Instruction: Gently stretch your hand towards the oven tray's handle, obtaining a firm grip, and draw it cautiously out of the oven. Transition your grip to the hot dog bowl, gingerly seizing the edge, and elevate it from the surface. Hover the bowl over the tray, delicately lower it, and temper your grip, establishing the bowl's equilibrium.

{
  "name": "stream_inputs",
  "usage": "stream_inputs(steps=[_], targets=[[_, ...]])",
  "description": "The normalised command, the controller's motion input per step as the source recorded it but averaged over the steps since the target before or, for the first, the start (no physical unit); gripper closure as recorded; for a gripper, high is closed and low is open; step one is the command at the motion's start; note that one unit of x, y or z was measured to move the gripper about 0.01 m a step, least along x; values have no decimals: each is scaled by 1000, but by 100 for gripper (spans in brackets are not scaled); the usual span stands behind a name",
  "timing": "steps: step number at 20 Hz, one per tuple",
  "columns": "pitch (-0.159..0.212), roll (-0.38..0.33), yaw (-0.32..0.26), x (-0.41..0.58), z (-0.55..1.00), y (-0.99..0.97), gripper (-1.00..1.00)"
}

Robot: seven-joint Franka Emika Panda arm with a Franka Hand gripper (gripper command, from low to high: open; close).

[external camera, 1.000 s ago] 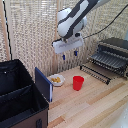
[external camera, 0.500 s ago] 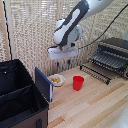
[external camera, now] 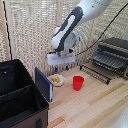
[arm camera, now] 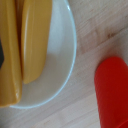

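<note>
Below the jaws: hot dog bowl [arm camera: 45, 55], red cup [arm camera: 114, 92] just beside; gripper [external camera: 61, 67] had descended from higher up toward the bowl; jaws open; grasp pending.

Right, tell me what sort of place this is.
Probably a mock kitchen counter set up for robot trials: a toaster oven with its door down, a bowl of food and a red cup on a pale wooden tabletop, with a robot arm overhead.
</note>
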Motion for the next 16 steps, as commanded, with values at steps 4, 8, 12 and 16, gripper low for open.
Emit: stream_inputs(steps=[4, 8, 12, 16], targets=[[32, 1, 112, 248, -254, -209, -100], [18, 0, 95, 267, -353, -119, -100], [20, 11, 86, 246, -280, -165, -100], [10, 16, 39, 208, -104, -100, 100]])
